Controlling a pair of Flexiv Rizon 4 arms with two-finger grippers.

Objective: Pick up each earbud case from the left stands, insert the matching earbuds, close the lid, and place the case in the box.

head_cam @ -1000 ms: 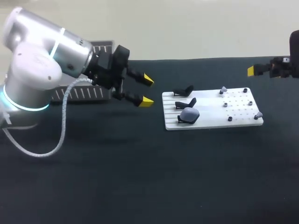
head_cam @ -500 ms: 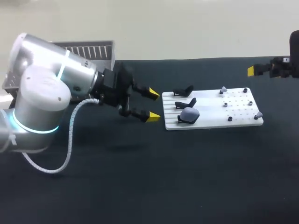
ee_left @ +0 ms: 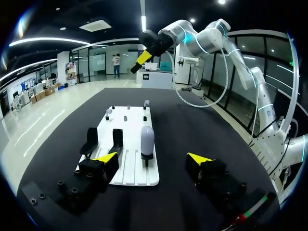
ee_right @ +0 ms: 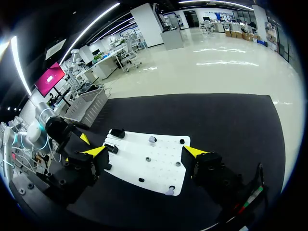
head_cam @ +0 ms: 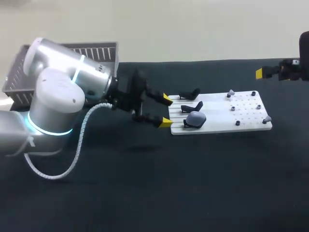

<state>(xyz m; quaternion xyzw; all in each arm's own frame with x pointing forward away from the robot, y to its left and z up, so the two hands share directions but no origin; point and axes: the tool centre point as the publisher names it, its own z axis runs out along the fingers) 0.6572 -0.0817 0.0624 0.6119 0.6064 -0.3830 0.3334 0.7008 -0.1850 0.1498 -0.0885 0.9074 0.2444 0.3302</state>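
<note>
the earbud case [ee_left: 147,139], a pale grey pod, leans back on the front stand [head_cam: 188,125] of three on a white board [head_cam: 217,118]. its long axis slopes up from the stand, rounded end uppermost. the two other stands [head_cam: 192,106] are black and sit in a row behind it, along the board's left end. small grey earbuds [head_cam: 231,92] and dark pegs [head_cam: 237,123] are spread over the board's right end.

the left pincer [head_cam: 165,110] hangs at the board's left edge, pointing along the board, with its yellow tips wide apart. the case is just ahead of it, in line with the gap between the fingers and touching neither.

the right pincer [ee_right: 144,151] is held high over the table's far right, well apart from the board, with its fingers also spread.

the box [head_cam: 67,50], a grey slatted basket, sits at the table's back left behind the left arm.
</note>
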